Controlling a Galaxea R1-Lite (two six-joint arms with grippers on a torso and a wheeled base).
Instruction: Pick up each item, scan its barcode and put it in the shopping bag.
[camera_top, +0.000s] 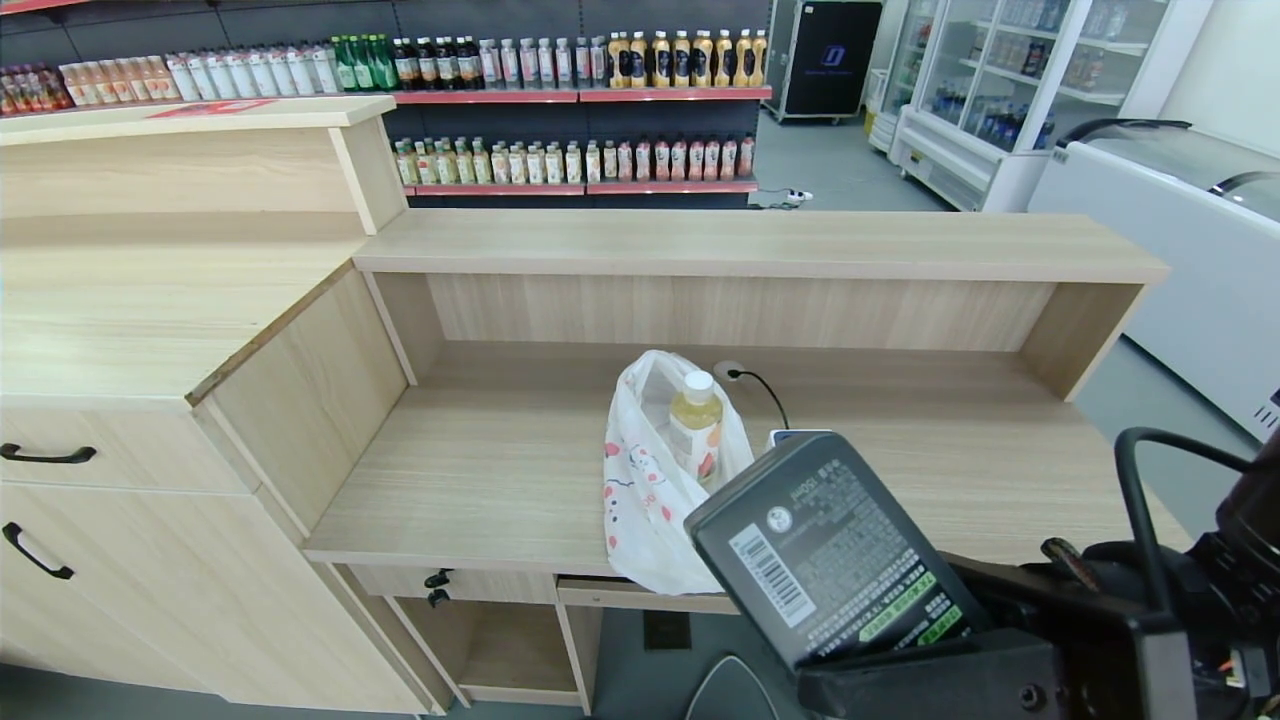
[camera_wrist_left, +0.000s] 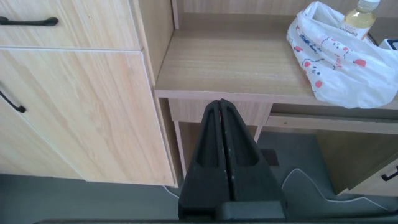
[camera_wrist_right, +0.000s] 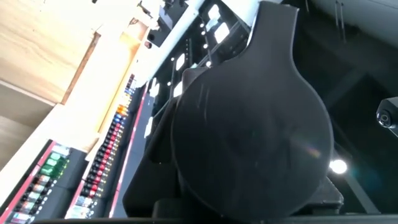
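Shop shelves of drinks stand behind the pale wooden desk (camera_top: 480, 470). At the near left, in front of it and higher, the left gripper (camera_wrist_left: 221, 115) is held pressed closed and empty. Mid-desk, the shopping bag (camera_top: 645, 490) already holds a bottle (camera_top: 695, 420). Near right, the right gripper (camera_top: 900, 665) clamps a dark packet (camera_top: 830, 545), barcode facing up. Whether it is scanned I cannot tell; bagging remains.

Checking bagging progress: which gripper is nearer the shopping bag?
Right. The right gripper holds the black packet beside the shopping bag; the left gripper is held higher than the counter, in front of it, to its left.
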